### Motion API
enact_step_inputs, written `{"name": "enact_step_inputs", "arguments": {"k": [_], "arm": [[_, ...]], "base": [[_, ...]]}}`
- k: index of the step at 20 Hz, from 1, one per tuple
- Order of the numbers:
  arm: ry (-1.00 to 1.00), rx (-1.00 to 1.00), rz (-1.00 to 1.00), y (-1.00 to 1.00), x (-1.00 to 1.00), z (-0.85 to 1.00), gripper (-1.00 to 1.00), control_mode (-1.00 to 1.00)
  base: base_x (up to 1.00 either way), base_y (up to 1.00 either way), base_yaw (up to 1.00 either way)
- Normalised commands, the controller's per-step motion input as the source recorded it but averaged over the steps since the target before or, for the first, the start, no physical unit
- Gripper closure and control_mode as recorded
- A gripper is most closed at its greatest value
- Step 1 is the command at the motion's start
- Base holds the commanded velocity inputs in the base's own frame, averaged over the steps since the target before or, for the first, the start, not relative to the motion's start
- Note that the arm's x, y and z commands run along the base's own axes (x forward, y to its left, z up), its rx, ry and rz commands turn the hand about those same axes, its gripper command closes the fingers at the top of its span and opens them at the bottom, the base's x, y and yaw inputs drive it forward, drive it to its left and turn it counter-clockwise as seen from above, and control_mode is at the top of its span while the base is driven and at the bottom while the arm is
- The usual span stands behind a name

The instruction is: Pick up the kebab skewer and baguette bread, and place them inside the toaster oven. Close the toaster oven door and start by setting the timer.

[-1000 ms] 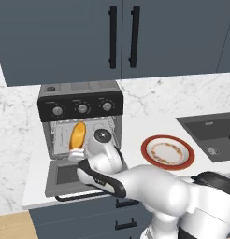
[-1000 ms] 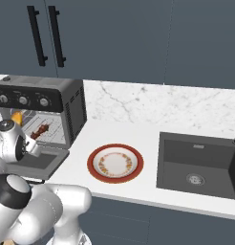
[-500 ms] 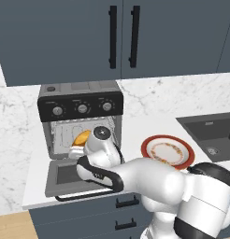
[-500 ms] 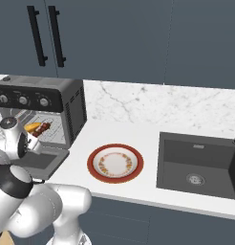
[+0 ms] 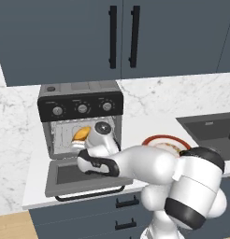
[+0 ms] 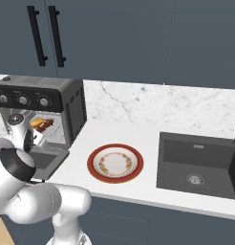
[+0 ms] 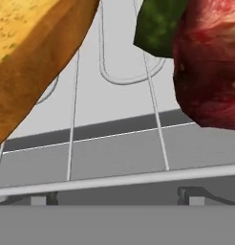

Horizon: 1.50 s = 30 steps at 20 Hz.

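Simulated kitchen counter (image 6: 148, 139) of white marble under dark blue-grey cabinets (image 5: 135, 37). On the left, the toaster oven (image 5: 81, 103), black and silver-grey, three round silver knobs (image 5: 82, 108) across its black top panel. Toaster oven door (image 5: 79, 179) dropped fully open, lying flat toward the front edge of the counter, black bar handle at the near edge. Inside on the wire rack (image 7: 114, 143), the baguette bread (image 5: 80, 134), golden-orange, tilted, and the kebab skewer (image 6: 41, 126) with dark red-brown chunks just beside it. Close up from the hand: bread (image 7: 33, 62) at upper left, a red meat chunk and a green piece of the skewer (image 7: 205, 62) at upper right, thin rack wires running between and below them. White arm reaching from the base into the oven mouth, wrist just above the open door, gripper (image 5: 94, 137) at the rack. Fingers spread as wide as they go, holding nothing. To the right of the oven, a red-rimmed plate (image 6: 115, 162) on the counter. Farther right, a dark sink (image 6: 198, 165) set into the counter.
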Motion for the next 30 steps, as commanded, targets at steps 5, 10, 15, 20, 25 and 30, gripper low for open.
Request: {"name": "enact_step_inputs", "arguments": {"k": [5, 10, 15, 20, 25, 30], "arm": [[0.00, 0.00, -0.10, -0.04, 0.41, 0.06, -1.00, -1.00], [0.00, 0.00, -0.16, 0.00, 0.26, 0.01, -1.00, -1.00], [0.00, 0.00, -0.14, 0.00, 0.24, 0.03, -1.00, -1.00], [-0.01, 0.03, -0.05, -0.02, -0.20, 0.15, -1.00, -1.00], [-0.01, 0.07, 0.01, -0.02, -0.83, 0.26, -1.00, -1.00], [0.00, 0.09, 0.06, -0.01, -1.00, 0.27, -1.00, -1.00]], "base": [[0.00, 0.00, 0.00], [0.00, 0.00, 0.00], [0.00, 0.00, 0.00], [0.00, 0.00, 0.00], [0.00, 0.00, 0.00], [0.00, 0.00, 0.00]]}}
